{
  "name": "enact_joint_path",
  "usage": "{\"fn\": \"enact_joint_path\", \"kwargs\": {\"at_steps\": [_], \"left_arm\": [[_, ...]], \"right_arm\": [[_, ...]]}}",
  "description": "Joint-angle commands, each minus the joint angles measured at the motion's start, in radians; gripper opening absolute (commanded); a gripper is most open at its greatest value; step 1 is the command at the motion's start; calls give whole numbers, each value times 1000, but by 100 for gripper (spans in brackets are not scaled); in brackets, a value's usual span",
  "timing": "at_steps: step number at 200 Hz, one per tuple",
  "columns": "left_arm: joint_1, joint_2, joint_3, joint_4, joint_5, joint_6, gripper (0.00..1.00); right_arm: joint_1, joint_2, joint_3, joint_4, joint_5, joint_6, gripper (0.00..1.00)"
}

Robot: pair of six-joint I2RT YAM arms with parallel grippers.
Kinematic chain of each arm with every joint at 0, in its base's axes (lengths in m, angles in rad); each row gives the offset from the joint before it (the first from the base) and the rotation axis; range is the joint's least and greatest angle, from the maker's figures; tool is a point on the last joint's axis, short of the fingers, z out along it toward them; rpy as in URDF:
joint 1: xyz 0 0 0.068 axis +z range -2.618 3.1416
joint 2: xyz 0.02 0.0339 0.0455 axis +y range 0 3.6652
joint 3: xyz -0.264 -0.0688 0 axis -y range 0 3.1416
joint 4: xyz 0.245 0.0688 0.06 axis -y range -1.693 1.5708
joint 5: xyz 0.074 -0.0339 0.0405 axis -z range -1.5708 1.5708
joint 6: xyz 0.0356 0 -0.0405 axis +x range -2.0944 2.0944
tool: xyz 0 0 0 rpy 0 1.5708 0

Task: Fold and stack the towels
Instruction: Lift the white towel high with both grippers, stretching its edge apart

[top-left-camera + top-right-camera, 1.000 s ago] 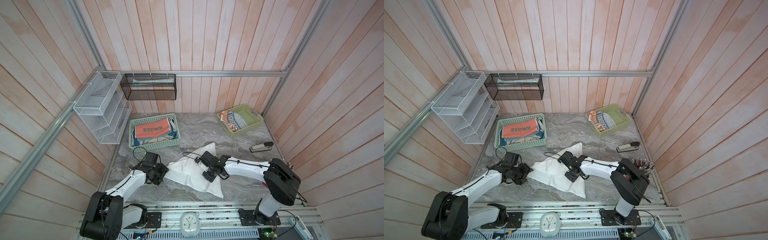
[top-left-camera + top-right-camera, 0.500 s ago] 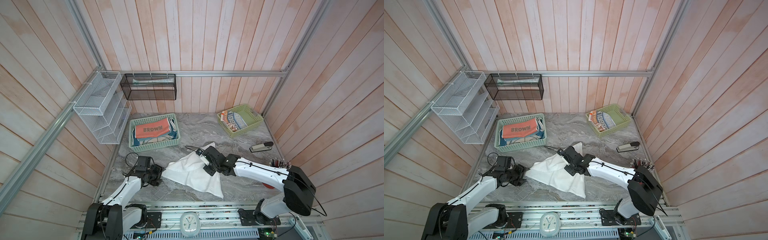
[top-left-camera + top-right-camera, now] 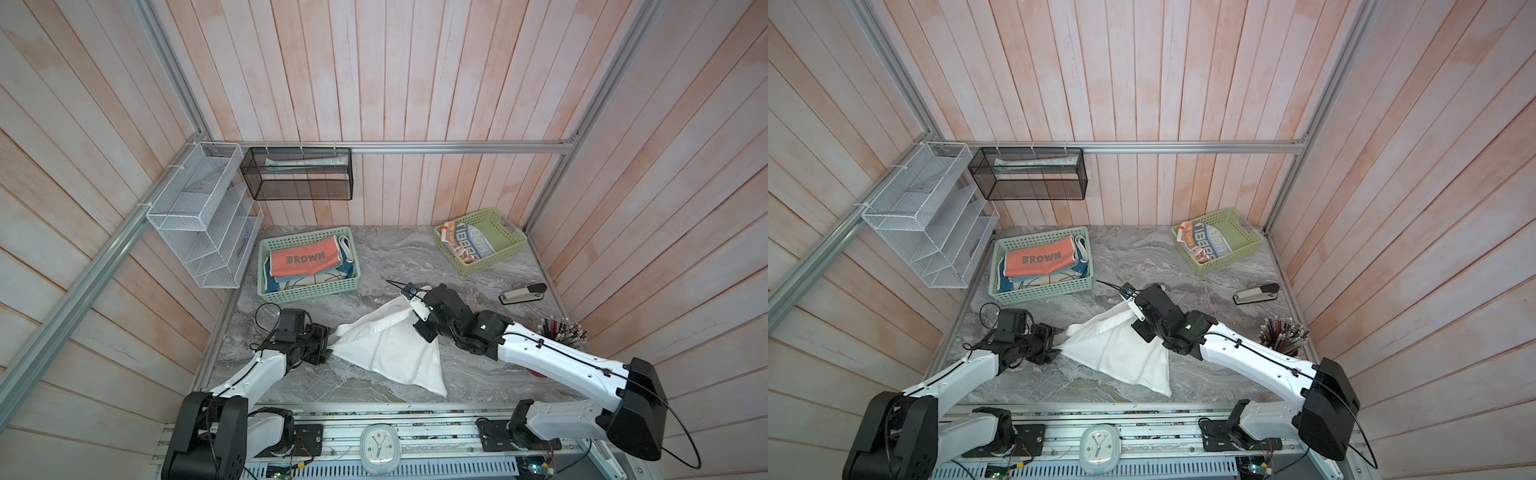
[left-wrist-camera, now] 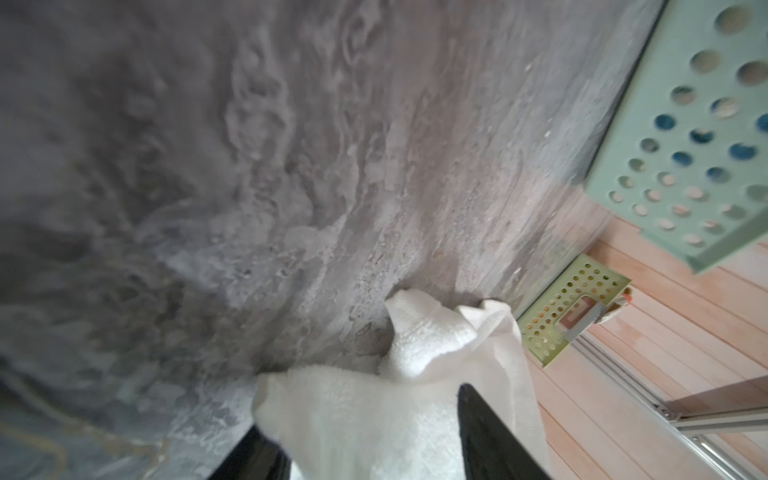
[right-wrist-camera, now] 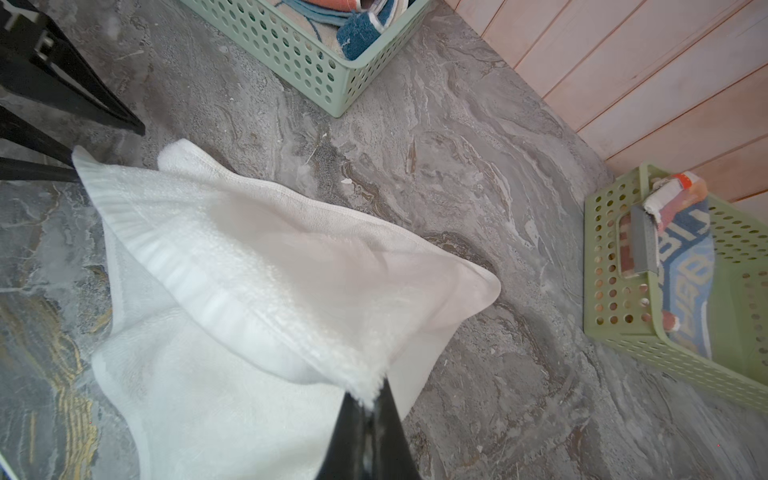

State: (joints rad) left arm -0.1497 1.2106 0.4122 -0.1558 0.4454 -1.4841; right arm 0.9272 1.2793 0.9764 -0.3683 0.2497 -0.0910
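The room has pink wood walls, and the grey stone worktop (image 3: 374, 257) holds two baskets at the back. The coral "BROWN" towel (image 3: 303, 259) lies folded in the blue-green basket (image 3: 307, 293), and the striped towel (image 3: 469, 245) lies in the yellow-green basket (image 3: 511, 245). The white towel (image 3: 386, 345) is in the middle of the worktop, between the two arms. The right hand (image 5: 368, 405) is closed tight and pinches one corner of it, and that corner is lifted a little. The left hand (image 3: 328, 345) is at the corner on the other side. Its fingers (image 4: 482, 424) stand apart with the cloth between them, and I cannot tell if they grip it. The top edge of the towel runs in a slanted line from the left hand up to the right hand, which is farther back. The rest of the towel spreads toward the front and ends in a loose corner, on the right arm's side. I think the next move is a lift, and it turns on this: both hands sit on the back edge, and the loose part lies in front of them, so that edge should go up with the rest hanging from it.
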Motion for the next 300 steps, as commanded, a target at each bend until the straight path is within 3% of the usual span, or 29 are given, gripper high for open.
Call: {"fn": "enact_joint_path", "kwargs": {"at_steps": [1,19,34,75,102,136,157,188,214,249,279,300], "left_arm": [[-49,45,10,89,19,-35,52],[-60,52,30,111,30,-22,29],[-60,24,110,22,8,55,0],[-69,63,650,-375,-107,433,0],[-81,105,965,-457,-135,604,0],[-96,159,1310,-554,-89,740,0],[-151,188,1554,-646,-145,814,0],[-242,237,1869,-732,-206,874,0],[-275,284,2027,-754,-193,892,0],[-285,331,2114,-733,-170,897,0],[-284,366,2111,-712,-195,939,0],[-283,410,2110,-700,-231,1002,0]], "right_arm": [[5,-6,13,-22,4,4,0],[5,-20,25,-44,16,14,0],[5,-47,38,-66,80,39,0],[-4,-136,199,-136,288,-27,0],[-37,-159,354,-140,369,-99,0],[-42,-164,600,-198,339,-124,0],[-36,-177,733,-230,252,-160,0],[-22,-130,960,-316,243,-192,0],[-18,-61,1176,-380,258,-218,0],[-17,52,1433,-435,365,-265,0],[-18,93,1403,-365,491,-340,0],[-70,131,1350,-322,490,-370,0]]}}
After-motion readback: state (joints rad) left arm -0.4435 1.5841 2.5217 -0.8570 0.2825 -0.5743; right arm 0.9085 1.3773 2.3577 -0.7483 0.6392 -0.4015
